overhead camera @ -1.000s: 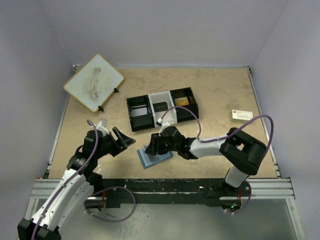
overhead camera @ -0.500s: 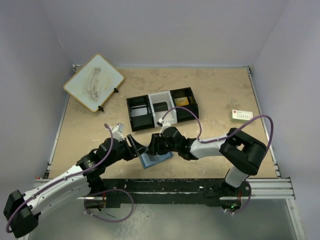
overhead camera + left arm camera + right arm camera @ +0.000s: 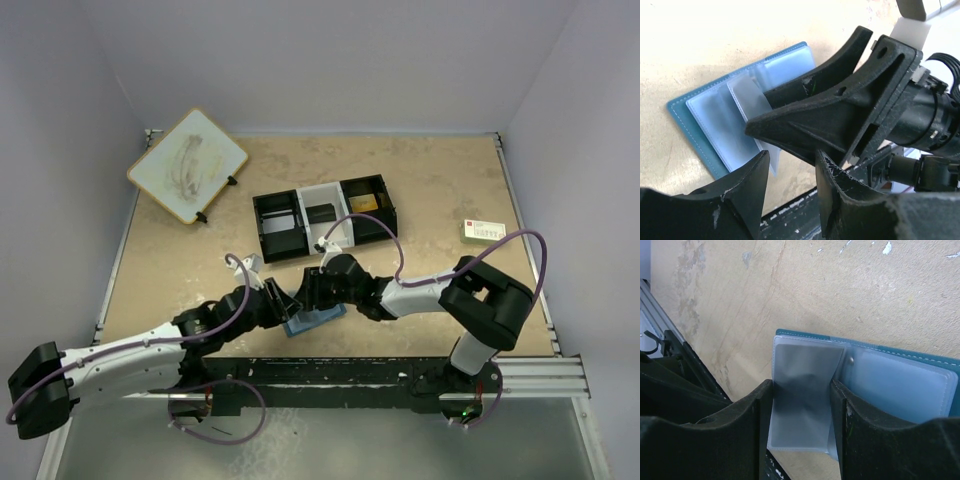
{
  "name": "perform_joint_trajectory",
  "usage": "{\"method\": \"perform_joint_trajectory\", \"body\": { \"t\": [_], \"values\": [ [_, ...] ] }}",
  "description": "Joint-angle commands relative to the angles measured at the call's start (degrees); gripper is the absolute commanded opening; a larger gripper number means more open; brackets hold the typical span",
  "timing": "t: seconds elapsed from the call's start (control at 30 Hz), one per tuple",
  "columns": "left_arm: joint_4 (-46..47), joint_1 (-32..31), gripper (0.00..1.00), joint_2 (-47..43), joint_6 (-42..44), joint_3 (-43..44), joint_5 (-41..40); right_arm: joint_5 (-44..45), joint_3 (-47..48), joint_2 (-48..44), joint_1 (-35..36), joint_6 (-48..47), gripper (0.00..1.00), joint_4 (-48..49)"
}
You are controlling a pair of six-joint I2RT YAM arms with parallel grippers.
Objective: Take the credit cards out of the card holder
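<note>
- The left end effector (image 3: 792,159) has its fingers partly spread. Nothing shows pinched between them, and they hover just beside the near edge of a clear sleeve (image 3: 751,97).
- The right end effector (image 3: 801,386) stands half-spread astride that same sleeve, one finger along each long edge. Whether it grips the sleeve or only brackets it, I cannot tell.
- The card holder (image 3: 700,127) lies open and flat on the table (image 3: 430,180), close to the near edge and right under both end effectors, with its pale pockets facing up (no card shows plainly in them).
- Collision risk: the two end effectors are almost touching, so a small misjudged approach by the left one could knock the right one and jolt the sleeve loose.
- Lift risk: the holder looks light and nothing visibly pins it, so pulling on a sleeve or card could drag the whole holder up.
- Edge risk: a sideways shove could slide it off the table's near edge.
- The three-compartment tray (image 3: 258,222) sits well behind, out of the way.
</note>
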Motion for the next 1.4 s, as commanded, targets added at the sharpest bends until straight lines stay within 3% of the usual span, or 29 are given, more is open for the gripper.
{"method": "perform_joint_trajectory", "body": {
  "t": [0.0,0.4,0.67,0.83,1.13,1.37],
  "values": [
    [2.10,-1.81,0.39,3.47,-0.70,1.01,-3.57,1.45,-1.63,-0.41,-0.17,0.07,0.51,-2.96],
    [-3.76,-5.48,0.40,8.20,-1.16,4.28,-8.64,1.49,-1.67,0.56,-0.24,0.18,0.51,-2.93],
    [-14.25,-6.60,0.43,8.47,-0.90,8.82,-10.53,1.58,-1.75,0.47,-0.27,0.19,0.50,-3.01],
    [-12.19,-6.60,0.44,9.49,-0.15,8.23,-8.91,1.42,-1.48,0.62,-0.29,0.20,0.51,-2.89],
    [-3.93,-7.20,0.34,11.84,-4.32,3.82,-10.70,1.23,-1.90,-0.08,-0.34,0.42,0.51,-2.77],
    [-8.44,-7.96,0.32,13.16,-5.65,6.07,-12.17,1.40,-2.24,-0.49,-0.34,0.67,0.51,-2.67]
  ]
}}
